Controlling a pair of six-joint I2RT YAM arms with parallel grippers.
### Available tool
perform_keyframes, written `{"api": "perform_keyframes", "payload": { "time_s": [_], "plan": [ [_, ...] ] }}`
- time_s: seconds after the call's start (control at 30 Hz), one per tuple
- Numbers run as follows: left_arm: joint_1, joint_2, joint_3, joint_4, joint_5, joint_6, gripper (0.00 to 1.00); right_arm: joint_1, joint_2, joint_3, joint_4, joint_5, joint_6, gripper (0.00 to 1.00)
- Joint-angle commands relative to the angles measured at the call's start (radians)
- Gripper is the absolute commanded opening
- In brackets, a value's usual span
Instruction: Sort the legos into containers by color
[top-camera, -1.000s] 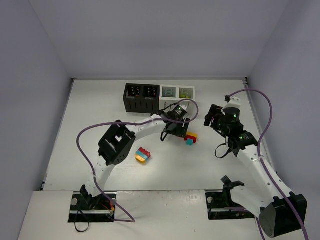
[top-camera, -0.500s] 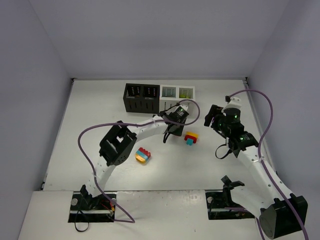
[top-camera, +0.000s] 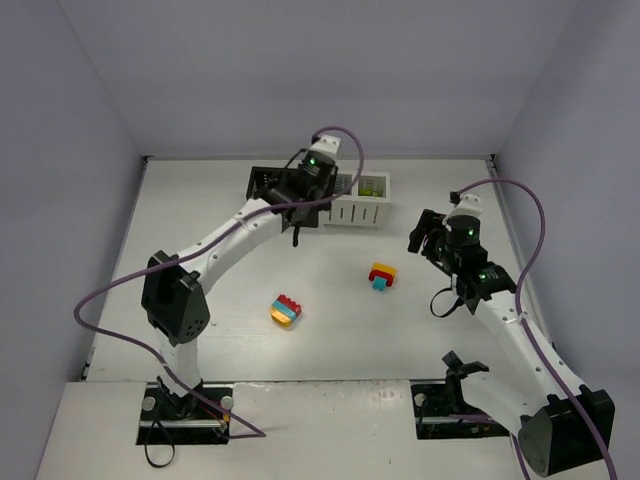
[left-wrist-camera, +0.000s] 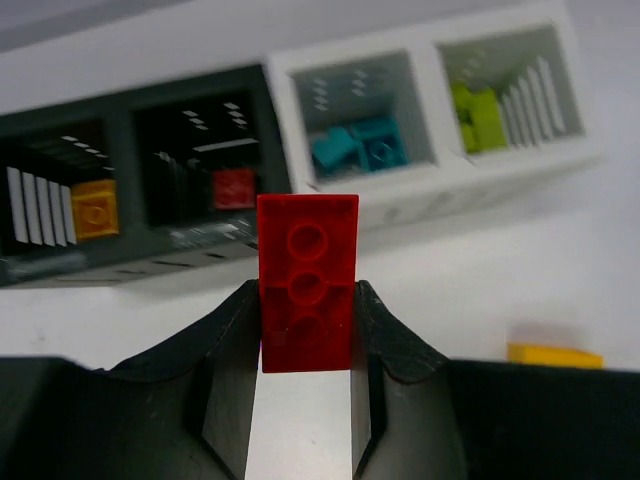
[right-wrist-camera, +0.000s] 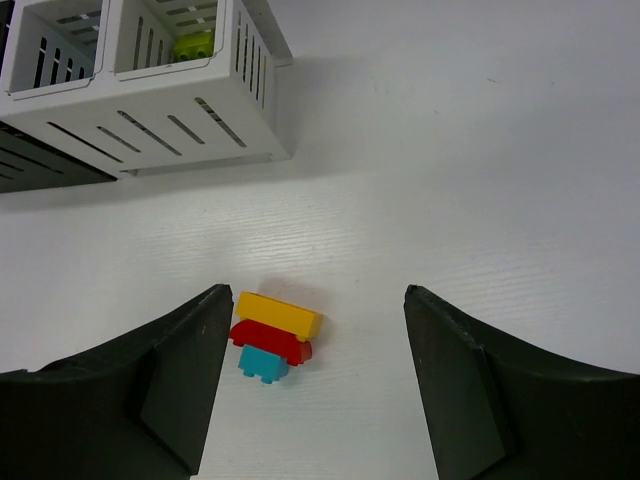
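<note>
My left gripper is shut on a red lego, held up in front of the containers. In the top view the left gripper hangs over the front of the black bins. The bins hold an orange lego, a red one, teal ones and a green one. My right gripper stands open above a yellow-red-teal clump, which lies near its left finger, untouched. In the top view this clump is left of the right gripper.
A second multicolour clump lies on the table nearer the left arm's base. A yellow piece shows at the right edge of the left wrist view. The white bins stand right of the black ones, against the back of the table.
My left gripper has shut on the red lego and swung from beside the middle clump back to the row of bins. The right arm has stayed still.
</note>
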Motion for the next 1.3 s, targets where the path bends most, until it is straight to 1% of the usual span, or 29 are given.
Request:
{"api": "perform_keyframes", "payload": {
  "time_s": [0.0,0.03,0.17,0.3,0.33,0.43,0.47,0.57,0.67,0.8,0.9,0.93,1.0,1.03,1.1,1.13,1.17,1.2,1.23,1.27],
  "plan": [
    [0.102,0.045,0.105,-0.025,0.016,0.063,0.00,-0.007,0.007,0.027,0.048,-0.006,0.010,0.66],
    [0.131,0.062,0.128,-0.038,0.024,0.081,0.00,-0.007,0.010,0.029,0.048,-0.007,0.010,0.66],
    [0.188,0.146,0.226,-0.064,0.052,0.098,0.01,-0.007,0.011,0.029,0.048,-0.020,0.010,0.66],
    [0.220,0.214,0.280,-0.090,0.095,0.097,0.15,-0.007,0.010,0.030,0.048,-0.027,0.000,0.66],
    [0.221,0.220,0.292,-0.098,0.107,0.103,0.23,-0.007,0.013,0.030,0.048,-0.032,-0.002,0.66],
    [0.223,0.228,0.294,-0.096,0.112,0.103,0.36,-0.007,0.025,0.036,0.048,-0.055,-0.011,0.66],
    [0.222,0.226,0.288,-0.092,0.115,0.101,0.45,-0.007,0.030,0.038,0.048,-0.061,-0.013,0.66],
    [0.222,0.200,0.276,-0.075,0.109,0.100,0.59,-0.005,0.047,0.047,0.054,-0.103,-0.025,0.66],
    [0.221,0.179,0.266,-0.055,0.098,0.104,0.64,-0.004,0.061,0.055,0.058,-0.138,-0.034,0.67],
    [0.221,0.142,0.264,-0.067,0.084,0.083,0.64,-0.001,0.071,0.058,0.061,-0.178,-0.043,0.67],
    [0.221,0.047,0.187,-0.049,0.072,0.031,0.64,0.014,0.080,0.061,0.072,-0.225,-0.051,0.66],
    [0.223,0.018,0.117,-0.036,0.069,0.009,0.64,0.021,0.093,0.061,0.077,-0.237,-0.052,0.66],
    [0.222,-0.079,0.035,-0.023,0.075,-0.023,0.64,0.054,0.120,0.065,0.087,-0.264,-0.057,0.65],
    [0.223,-0.147,-0.055,-0.018,0.081,-0.032,0.64,0.089,0.133,0.070,0.092,-0.267,-0.060,0.63],
    [0.223,-0.220,-0.150,-0.009,0.095,-0.052,0.64,0.134,0.174,0.087,0.097,-0.261,-0.075,0.62],
    [0.223,-0.253,-0.248,-0.004,0.118,-0.054,0.64,0.157,0.191,0.093,0.101,-0.253,-0.077,0.62],
    [0.225,-0.322,-0.296,0.001,0.130,-0.052,0.64,0.201,0.205,0.099,0.104,-0.244,-0.080,0.62],
    [0.223,-0.358,-0.342,0.001,0.142,-0.054,0.64,0.217,0.235,0.110,0.107,-0.230,-0.076,0.62],
    [0.223,-0.420,-0.435,0.004,0.168,-0.051,0.64,0.226,0.251,0.113,0.123,-0.231,-0.071,0.62],
    [0.223,-0.447,-0.483,0.008,0.190,-0.045,0.64,0.231,0.263,0.116,0.133,-0.238,-0.063,0.61]
  ]
}}
